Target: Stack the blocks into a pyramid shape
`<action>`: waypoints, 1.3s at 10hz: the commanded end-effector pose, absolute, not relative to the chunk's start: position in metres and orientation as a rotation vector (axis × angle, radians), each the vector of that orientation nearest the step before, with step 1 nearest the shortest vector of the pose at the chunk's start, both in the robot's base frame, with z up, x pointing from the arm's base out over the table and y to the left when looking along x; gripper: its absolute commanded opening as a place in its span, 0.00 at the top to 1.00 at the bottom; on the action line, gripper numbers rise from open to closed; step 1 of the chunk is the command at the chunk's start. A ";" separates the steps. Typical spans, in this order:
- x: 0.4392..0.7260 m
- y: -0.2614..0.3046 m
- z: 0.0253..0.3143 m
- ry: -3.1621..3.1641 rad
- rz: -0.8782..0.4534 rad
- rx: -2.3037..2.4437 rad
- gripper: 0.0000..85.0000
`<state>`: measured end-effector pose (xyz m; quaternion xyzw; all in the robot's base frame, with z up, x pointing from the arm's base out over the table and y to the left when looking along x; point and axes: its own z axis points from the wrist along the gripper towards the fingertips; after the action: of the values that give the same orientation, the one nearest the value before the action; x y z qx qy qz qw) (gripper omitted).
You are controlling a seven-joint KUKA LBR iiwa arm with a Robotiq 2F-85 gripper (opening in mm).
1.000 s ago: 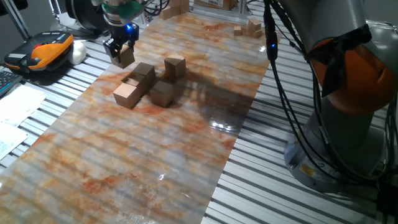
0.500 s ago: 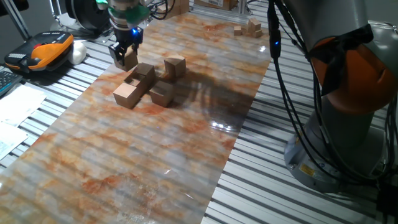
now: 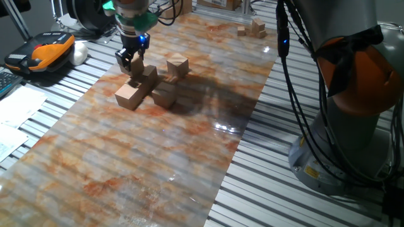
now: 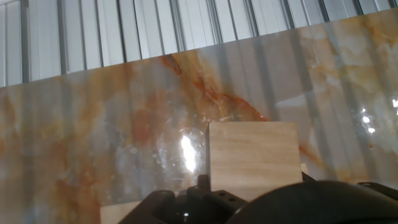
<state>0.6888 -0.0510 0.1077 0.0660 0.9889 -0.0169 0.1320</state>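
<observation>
Carrying one light-tan wooden cube (image 3: 136,67) in closed black two-finger hand (image 3: 132,64), hovering just above cluster of matching cubes (image 3: 146,88) on marbled orange table (image 3: 158,157). Placing step underway, apparently; next: lowering squarely onto cluster, then releasing.

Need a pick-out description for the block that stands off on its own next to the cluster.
Find the marbled orange-grey mat on the slatted table, then the cluster of tan cubes at its far left end, under the end effector. The lone block sits just right of that cluster. Unlike the others, it touches no other cube and stands turned at an angle.
</observation>
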 end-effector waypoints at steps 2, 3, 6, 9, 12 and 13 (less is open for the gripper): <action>0.685 -0.048 0.107 2.868 -0.046 0.198 1.00; 0.683 -0.047 0.108 2.866 -0.041 0.210 1.00; 0.681 -0.047 0.110 2.856 -0.030 0.214 1.00; 0.677 -0.048 0.116 2.852 0.010 0.241 1.00; 0.678 -0.048 0.118 2.868 0.019 0.202 1.00; 0.678 -0.047 0.119 2.881 0.012 0.181 1.00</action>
<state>0.6782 -0.0473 0.1190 0.0608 0.9901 0.0039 0.1261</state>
